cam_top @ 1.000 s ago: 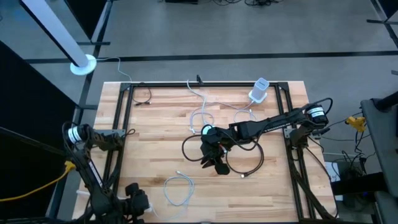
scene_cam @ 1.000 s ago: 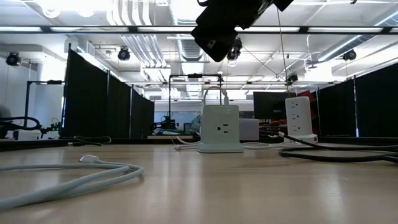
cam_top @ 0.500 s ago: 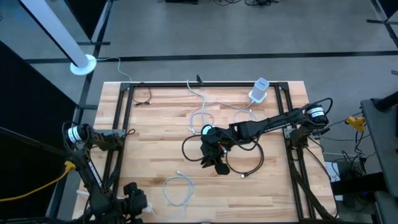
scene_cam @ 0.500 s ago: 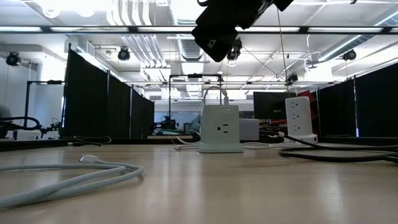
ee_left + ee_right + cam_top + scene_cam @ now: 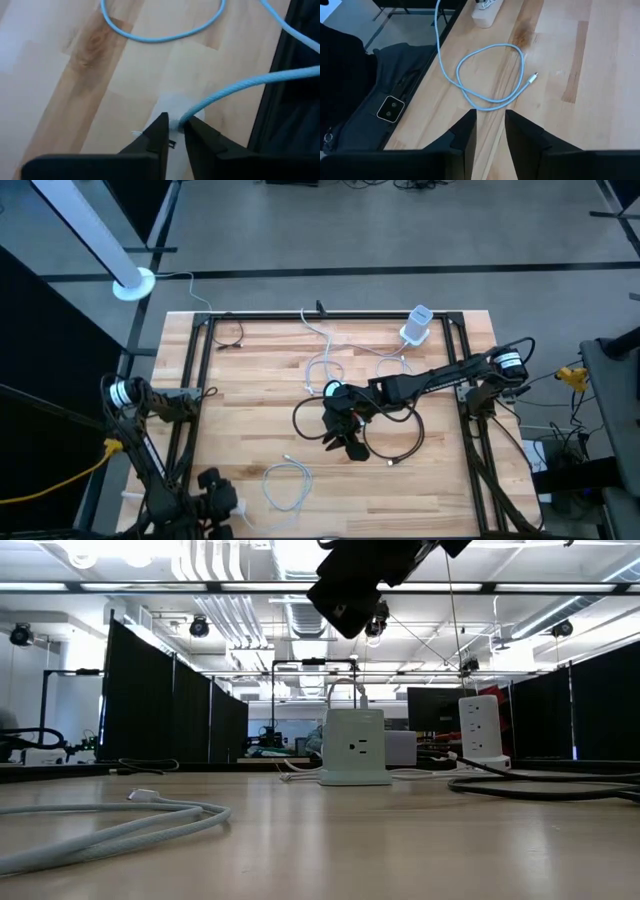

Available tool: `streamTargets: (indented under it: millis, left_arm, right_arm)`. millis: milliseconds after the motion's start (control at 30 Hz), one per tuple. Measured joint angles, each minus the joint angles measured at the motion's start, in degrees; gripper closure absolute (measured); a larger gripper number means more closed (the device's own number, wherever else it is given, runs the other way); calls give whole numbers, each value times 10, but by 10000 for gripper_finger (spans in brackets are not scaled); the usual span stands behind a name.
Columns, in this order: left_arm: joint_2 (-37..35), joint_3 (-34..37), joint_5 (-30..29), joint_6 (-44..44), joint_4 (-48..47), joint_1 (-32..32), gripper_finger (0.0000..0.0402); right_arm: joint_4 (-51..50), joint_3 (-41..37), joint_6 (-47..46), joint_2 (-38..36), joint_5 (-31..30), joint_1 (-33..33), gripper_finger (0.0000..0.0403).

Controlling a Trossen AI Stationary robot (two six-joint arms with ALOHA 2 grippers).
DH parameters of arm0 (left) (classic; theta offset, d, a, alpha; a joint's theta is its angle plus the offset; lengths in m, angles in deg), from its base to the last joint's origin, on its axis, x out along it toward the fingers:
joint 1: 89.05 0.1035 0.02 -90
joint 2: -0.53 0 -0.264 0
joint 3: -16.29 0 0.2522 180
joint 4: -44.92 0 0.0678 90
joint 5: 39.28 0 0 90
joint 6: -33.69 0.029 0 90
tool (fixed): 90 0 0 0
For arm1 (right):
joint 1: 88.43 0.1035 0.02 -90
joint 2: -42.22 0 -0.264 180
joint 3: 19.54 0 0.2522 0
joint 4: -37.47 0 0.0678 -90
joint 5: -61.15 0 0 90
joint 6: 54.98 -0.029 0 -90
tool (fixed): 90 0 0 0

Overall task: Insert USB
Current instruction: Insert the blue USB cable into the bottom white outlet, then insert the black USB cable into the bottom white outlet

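Note:
A white USB cable [image 5: 288, 483] lies in a loose loop on the near left part of the wooden table. The right wrist view shows that loop [image 5: 485, 75] and its plug [image 5: 534, 76] flat on the wood. My left gripper [image 5: 213, 488] is low at the table's near left corner, shut on a pale cable [image 5: 240, 85]. My right gripper [image 5: 345, 442] hangs above the table's middle [image 5: 350, 600], slightly open [image 5: 490, 117] and touching nothing. A white charger block [image 5: 417, 326] stands by the far edge, its socket face towards the near side [image 5: 352, 747]. My left gripper pinches the pale cable between its two fingertips, above the wood [image 5: 186, 117]. The fingers slant down above the table. From the hold the cable runs slack across the wood towards the dark table frame [image 5: 295, 125]. Which part of the cable is held, I cannot tell.
A black cable [image 5: 418, 430] loops on the table around my right gripper. More white cable [image 5: 320, 367] lies coiled nearer the charger. A black metal frame [image 5: 200, 360] borders the table. A white block [image 5: 485, 15] sits at the table's edge beyond the cable loop.

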Motion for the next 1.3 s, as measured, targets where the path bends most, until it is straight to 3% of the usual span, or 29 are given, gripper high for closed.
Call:
streamTargets:
  millis: [100, 200, 333, 500, 633, 700, 767, 867, 1033, 1133, 1300]
  left_arm:
    - [-19, 0, -2, 0, -12, 6, 326]
    - [-52, 0, -3, 11, -24, 10, 301]
    - [-109, 0, -9, 57, -60, 25, 273]
    - [-173, 0, -68, 56, -205, 66, 266]
    - [-218, 0, -166, 56, -313, 134, 278]
    - [-239, 0, -207, 62, -341, 189, 286]
    - [-262, 0, -211, 99, -337, 258, 294]
    - [-292, 0, -137, 230, -294, 397, 305]
    - [-312, 0, 54, 493, -181, 661, 321]
    - [-306, 0, 149, 613, -147, 803, 329]
    - [-272, 0, 218, 694, -173, 1000, 336]
  right_arm:
    - [-29, 19, 6, -3, -6, 0, 305]
    - [-78, 47, 35, -11, -55, 0, 291]
    - [-114, 58, 84, -24, -184, -1, 269]
    - [-157, 58, 126, -25, -367, -2, 251]
    - [-242, 58, 136, -25, -454, -9, 247]
    - [-285, 58, 132, -25, -463, -18, 249]
    - [-312, 56, 125, -25, -463, -29, 252]
    - [-318, 44, 125, -25, -460, -44, 259]
    - [-319, 17, 117, -25, -441, -65, 271]
    - [-350, -6, 82, -25, -381, -70, 279]
    - [-410, -77, 39, -25, -254, -63, 292]
